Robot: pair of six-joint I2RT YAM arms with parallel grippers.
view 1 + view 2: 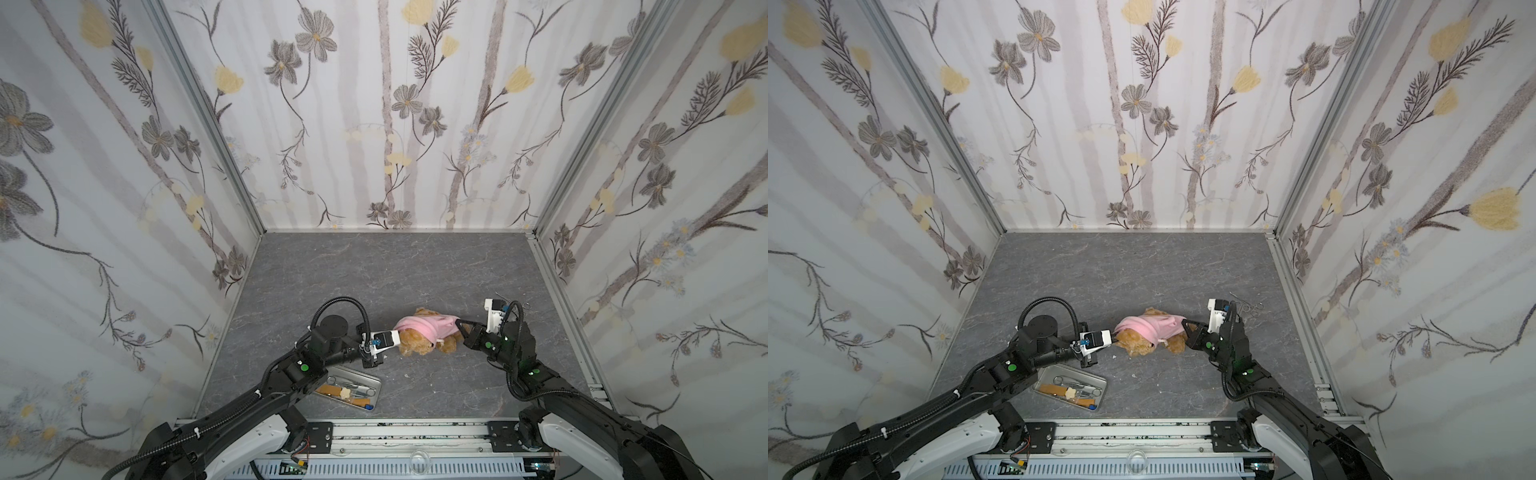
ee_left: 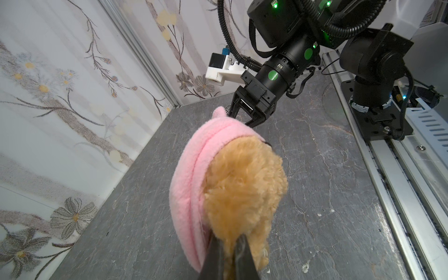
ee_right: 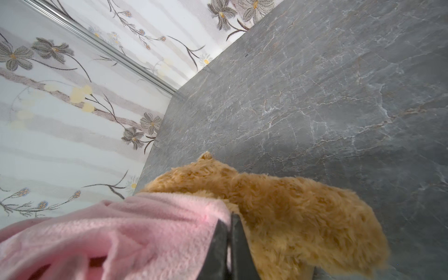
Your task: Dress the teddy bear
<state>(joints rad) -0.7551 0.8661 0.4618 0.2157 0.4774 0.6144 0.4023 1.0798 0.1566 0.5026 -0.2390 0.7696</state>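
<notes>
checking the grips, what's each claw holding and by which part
Left claw pinches the teddy bear by its brown fur; right claw pinches the pink shirt by its hem.

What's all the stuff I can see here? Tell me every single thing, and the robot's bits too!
small shaggy golden-brown plush teddy bear: one, golden-brown, held up above mid-table, partly covered by the shirt
small pink fleece shirt: one, pink, pulled over the bear
shallow silver metal tray: one, silver, front left of table, holding small tools
thin metal scissor-like tools: count unclear, silver, on table beyond the right arm
grey marbled table: one, grey, under everything
flowery wall panels: three, white with grey and yellow flowers, around the table
left gripper: one, black, shut on the bear's fur
right gripper: one, black, shut on the shirt's edge
</notes>
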